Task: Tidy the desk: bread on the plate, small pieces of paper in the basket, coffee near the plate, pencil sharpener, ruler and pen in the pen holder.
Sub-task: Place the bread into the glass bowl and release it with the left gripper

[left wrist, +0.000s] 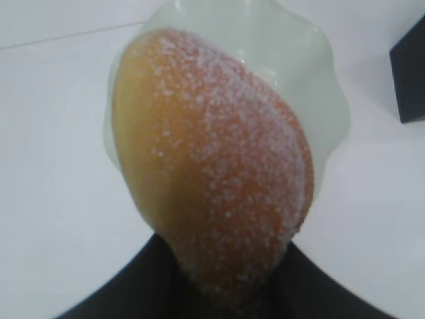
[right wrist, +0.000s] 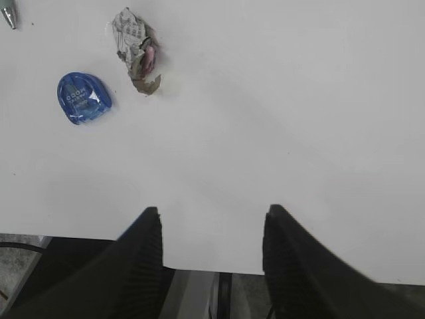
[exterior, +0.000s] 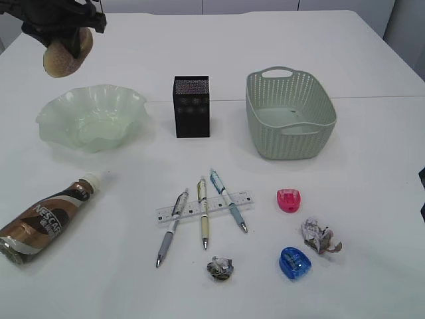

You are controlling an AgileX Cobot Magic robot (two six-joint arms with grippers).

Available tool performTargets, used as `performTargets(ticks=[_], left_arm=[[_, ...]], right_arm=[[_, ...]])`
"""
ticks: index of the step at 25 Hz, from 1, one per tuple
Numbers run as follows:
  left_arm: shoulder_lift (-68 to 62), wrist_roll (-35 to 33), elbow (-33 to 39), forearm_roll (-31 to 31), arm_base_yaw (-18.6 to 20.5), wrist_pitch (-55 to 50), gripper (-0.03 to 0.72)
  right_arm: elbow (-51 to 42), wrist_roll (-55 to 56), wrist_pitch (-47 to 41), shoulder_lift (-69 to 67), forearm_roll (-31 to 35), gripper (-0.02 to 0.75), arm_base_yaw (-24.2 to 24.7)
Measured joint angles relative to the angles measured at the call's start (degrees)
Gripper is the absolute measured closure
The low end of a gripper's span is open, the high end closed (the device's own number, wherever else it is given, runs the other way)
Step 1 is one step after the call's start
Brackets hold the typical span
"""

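desk (exterior: 372, 199), the white tabletop, fills the exterior view, with bare room along its right side and across the far half behind the containers; the right wrist view shows its near edge just ahead of the right gripper (right wrist: 212, 256), whose two dark fingers stand apart with nothing between them, over bare white surface. basket (exterior: 289, 114), sage green and perforated, sits right of centre at the back and looks empty. plate (exterior: 91, 117), pale green glass with a ruffled rim, sits at the left and holds nothing. pen holder (exterior: 191, 106), the black mesh cup, stands between the two, apart from both; its inside cannot be made out. coffee (exterior: 45, 220) bottle lies on its side near the front left edge, cap pointing toward the plate. bread (exterior: 67, 50) hangs in the air at the upper left, above and behind the plate's left rim, clamped in the left gripper (exterior: 61, 30); in the left wrist view the sugared bun fills the frame with the plate below it. ruler (exterior: 204, 207) lies flat in the front middle with three pens (exterior: 204, 211) lying across it. a pink sharpener (exterior: 289, 201) and a blue sharpener (exterior: 294, 262) lie to the right, a larger crumpled paper (exterior: 319, 238) between them and a smaller paper ball (exterior: 220, 267) nearer the front.
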State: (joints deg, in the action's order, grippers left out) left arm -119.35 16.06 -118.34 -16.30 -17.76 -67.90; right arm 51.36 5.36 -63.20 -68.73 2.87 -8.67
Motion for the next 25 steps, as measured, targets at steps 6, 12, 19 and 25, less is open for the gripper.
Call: performTargets(ticks=[6,12,19,25], left_arm=[[-1.9,-0.1,-0.2,-4.0,1.4,9.6,0.486],[-8.5,-0.1,-0.2,-4.3,4.1,15.3,0.489],[-15.8,-0.1,-0.2,3.3,6.2,17.1,0.489],[-17.2,-0.1,-0.2,5.6,6.3,19.4,0.489]], right_arm=[[0.0,0.0,-0.4,-0.1,0.0,0.374,0.0],[0.0,-0.1,-4.1,-0.1,0.6,0.374,0.0],[0.0,-0.1,-5.6,-0.1,5.6,0.374,0.1],[0.0,-0.1,-5.7,-0.1,7.6,0.374,0.1]])
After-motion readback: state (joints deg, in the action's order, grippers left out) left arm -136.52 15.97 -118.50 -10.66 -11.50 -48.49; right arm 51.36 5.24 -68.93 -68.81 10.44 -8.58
